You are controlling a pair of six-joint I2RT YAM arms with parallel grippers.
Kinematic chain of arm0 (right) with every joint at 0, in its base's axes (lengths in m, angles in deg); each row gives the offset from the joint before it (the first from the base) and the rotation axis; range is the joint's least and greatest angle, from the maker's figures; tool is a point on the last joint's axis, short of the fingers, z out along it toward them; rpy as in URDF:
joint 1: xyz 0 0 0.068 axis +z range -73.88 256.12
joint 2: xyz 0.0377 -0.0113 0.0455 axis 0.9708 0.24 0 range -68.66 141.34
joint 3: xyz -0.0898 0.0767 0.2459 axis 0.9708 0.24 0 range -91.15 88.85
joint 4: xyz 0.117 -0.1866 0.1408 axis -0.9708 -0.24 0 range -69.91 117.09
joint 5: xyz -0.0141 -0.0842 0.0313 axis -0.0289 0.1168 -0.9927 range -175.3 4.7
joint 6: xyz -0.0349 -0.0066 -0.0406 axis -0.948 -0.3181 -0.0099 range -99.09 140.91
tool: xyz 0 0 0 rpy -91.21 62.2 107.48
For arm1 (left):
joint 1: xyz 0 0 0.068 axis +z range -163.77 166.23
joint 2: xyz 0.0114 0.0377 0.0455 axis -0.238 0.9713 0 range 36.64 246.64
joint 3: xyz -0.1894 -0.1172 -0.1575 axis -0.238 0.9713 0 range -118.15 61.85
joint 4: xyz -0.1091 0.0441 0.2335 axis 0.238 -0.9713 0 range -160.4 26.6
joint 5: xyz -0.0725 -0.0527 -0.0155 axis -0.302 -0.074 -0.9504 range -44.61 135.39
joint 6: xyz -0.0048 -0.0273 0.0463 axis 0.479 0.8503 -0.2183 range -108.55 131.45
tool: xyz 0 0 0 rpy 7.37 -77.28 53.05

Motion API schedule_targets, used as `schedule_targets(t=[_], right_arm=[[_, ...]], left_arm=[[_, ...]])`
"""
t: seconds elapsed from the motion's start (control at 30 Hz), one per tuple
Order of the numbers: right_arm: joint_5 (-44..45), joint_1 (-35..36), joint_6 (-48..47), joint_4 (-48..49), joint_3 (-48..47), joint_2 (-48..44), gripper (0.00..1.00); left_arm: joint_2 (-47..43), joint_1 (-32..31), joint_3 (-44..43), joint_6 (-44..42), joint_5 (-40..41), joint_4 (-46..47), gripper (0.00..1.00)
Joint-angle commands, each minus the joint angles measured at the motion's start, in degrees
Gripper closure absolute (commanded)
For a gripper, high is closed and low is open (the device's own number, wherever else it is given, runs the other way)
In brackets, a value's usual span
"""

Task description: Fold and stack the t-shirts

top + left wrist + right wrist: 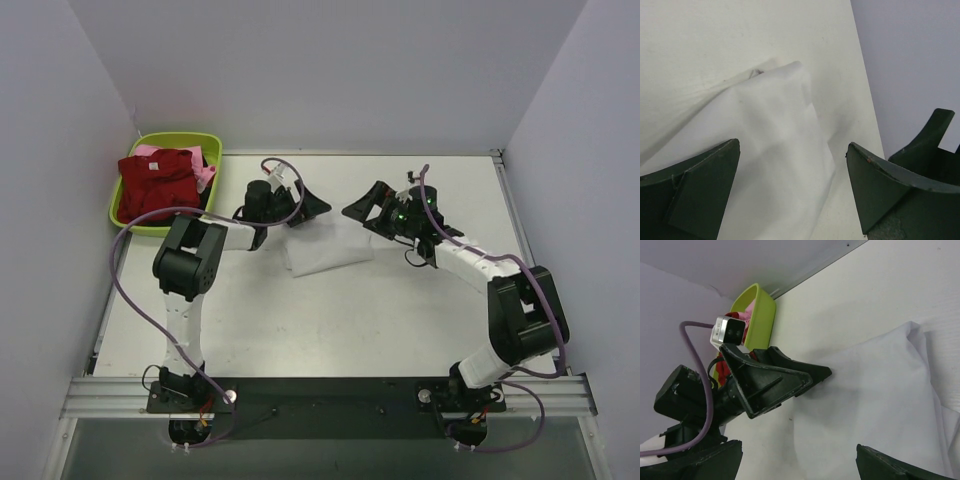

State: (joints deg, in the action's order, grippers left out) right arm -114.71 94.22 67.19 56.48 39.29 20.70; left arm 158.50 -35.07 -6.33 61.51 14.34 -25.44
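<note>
Both my pincers stood wide apart with nothing between their pads. My left pincer point(792, 150) hovered low over the left edge of the large plain white cloth t-shirt point(328, 248). That shirt lay on the white table top point(350, 330) between my two arms, and it looked folded down to a compact, roughly rectangular packet. My right pincer point(797, 450) hung over the packet's right side, facing the left one and near it. The dark red cloth t-shirt point(158, 182) and the pink cloth t-shirt point(207, 176) lay bunched in the lime-green plastic basin point(116, 205) at the far left corner. The red one covered most of the pink.

I judged the white shirt folded or nearly so, with the two in the basin not yet begun.

Several things could have gone wrong from there:
- A low fingertip could have caught the loose upper layer as I lifted away and dragged the fold open.
- My pincers were close enough to knock together if both had moved inward.
- In the basin, a deep pinch at the red shirt could have brought the pink one up with it.
- A snagged sleeve could have tipped or slid the light basin.
</note>
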Motion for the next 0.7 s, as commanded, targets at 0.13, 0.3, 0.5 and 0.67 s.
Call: schedule_targets(t=[0.13,0.3,0.5,0.67], right_arm=[[-1.44,1.31,-0.93,2.61,1.04,-2.79,0.00],[-0.22,2.02,-2.51,0.33,1.13,-4.11,0.00],[5.57,3.95,-8.12,-7.22,-1.76,-7.27,0.00],[13.83,7.99,-14.19,-18.81,-6.86,-9.46,0.00]], left_arm=[[6.62,4.16,-4.15,-1.20,-3.31,4.66,0.03],[9.18,4.42,-4.24,0.30,-4.20,7.22,0.03],[4.45,4.42,-4.33,1.09,-5.34,6.70,0.03],[-6.44,3.90,-3.46,-2.24,-4.20,-2.87,0.03]])
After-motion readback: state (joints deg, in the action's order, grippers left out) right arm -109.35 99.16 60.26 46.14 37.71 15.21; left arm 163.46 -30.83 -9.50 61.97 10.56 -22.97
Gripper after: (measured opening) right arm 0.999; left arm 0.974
